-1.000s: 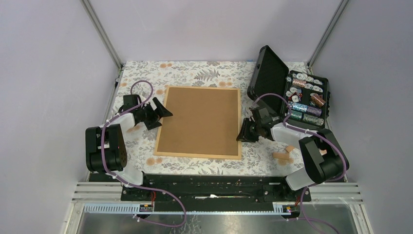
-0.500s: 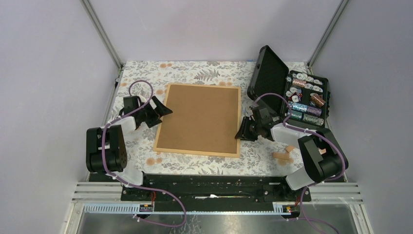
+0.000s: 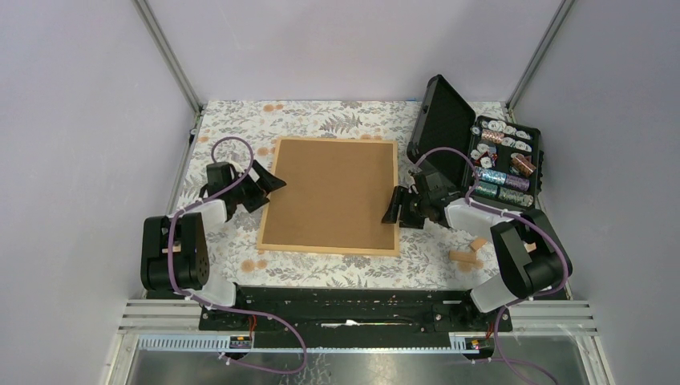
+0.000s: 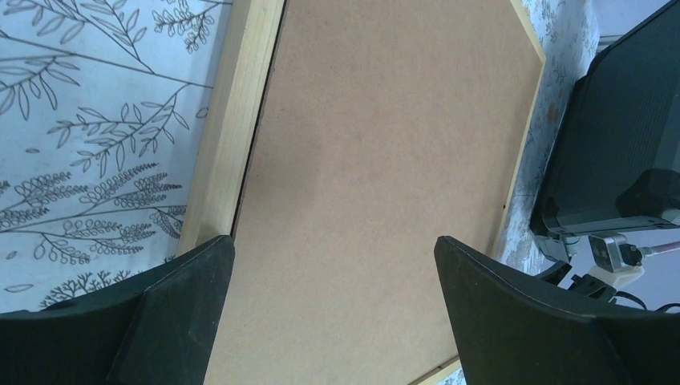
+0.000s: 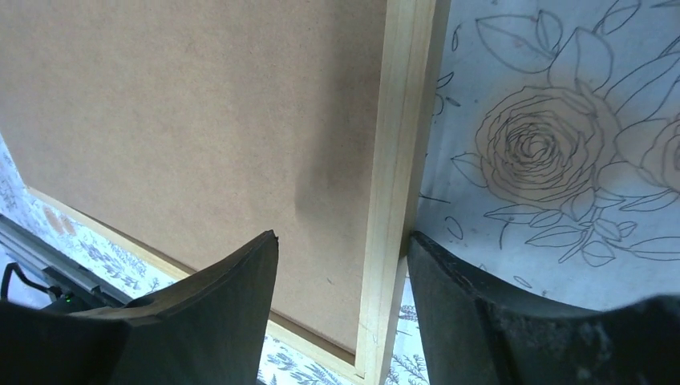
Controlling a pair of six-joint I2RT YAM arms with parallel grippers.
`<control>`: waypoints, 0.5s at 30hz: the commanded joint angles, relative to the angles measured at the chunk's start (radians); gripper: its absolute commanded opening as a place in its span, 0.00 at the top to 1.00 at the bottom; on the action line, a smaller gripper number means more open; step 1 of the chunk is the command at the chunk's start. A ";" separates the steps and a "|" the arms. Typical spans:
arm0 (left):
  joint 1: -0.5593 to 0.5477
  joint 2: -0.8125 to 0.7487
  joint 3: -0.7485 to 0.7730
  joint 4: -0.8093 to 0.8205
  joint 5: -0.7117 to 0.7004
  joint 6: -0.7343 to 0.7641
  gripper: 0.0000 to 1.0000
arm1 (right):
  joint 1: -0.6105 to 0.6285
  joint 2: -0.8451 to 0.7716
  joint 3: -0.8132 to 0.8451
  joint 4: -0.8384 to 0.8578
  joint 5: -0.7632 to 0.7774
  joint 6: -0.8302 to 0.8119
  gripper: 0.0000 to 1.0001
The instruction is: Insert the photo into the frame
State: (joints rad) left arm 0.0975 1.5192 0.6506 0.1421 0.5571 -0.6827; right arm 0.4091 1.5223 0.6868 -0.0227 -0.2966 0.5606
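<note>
Right tool [image 5: 343,239] stands with its jaws apart, straddling the right-hand rail of the frame [image 5: 397,144]. One finger hangs over the brown backing board [image 5: 184,104]. The other sits just beside the rail's outer edge, on the side of the floral-covered bench [image 5: 561,144]; whether it touches the wood I cannot tell. It grips nothing. At the opposite side, the left tool [image 4: 333,241] has its jaws spread as wide as they go and also holds nothing. One finger is over the left rail and the cloth beside it, the other over the backing board. The frame lies flat in the middle of the bench, back side up, between the two tools, with the backing board filling its opening. A thin dark gap shows along the left rail. Past the frame's far right corner stands a black hard case [image 3: 446,128], its lid raised and its tray packed with small shiny rolls and round discs. A few small wooden pieces [image 3: 467,253] lie on the cloth near the right arm.
</note>
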 commanded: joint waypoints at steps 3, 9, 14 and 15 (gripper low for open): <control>-0.092 -0.049 -0.120 -0.123 0.182 -0.167 0.01 | 0.025 0.076 0.025 0.036 0.004 -0.066 0.32; -0.202 -0.068 -0.103 -0.158 0.119 -0.164 0.01 | 0.062 0.127 0.024 0.087 -0.043 -0.026 0.32; -0.296 -0.101 -0.089 -0.149 0.065 -0.216 0.01 | 0.062 0.126 0.016 0.096 -0.035 -0.012 0.32; -0.311 -0.111 -0.087 -0.146 0.060 -0.228 0.01 | 0.063 0.126 0.016 0.096 -0.035 -0.011 0.32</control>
State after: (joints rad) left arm -0.0444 1.4185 0.5827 0.1562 0.3153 -0.7254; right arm 0.4095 1.5597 0.7265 -0.0353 -0.2508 0.5171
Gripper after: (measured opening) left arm 0.988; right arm 0.683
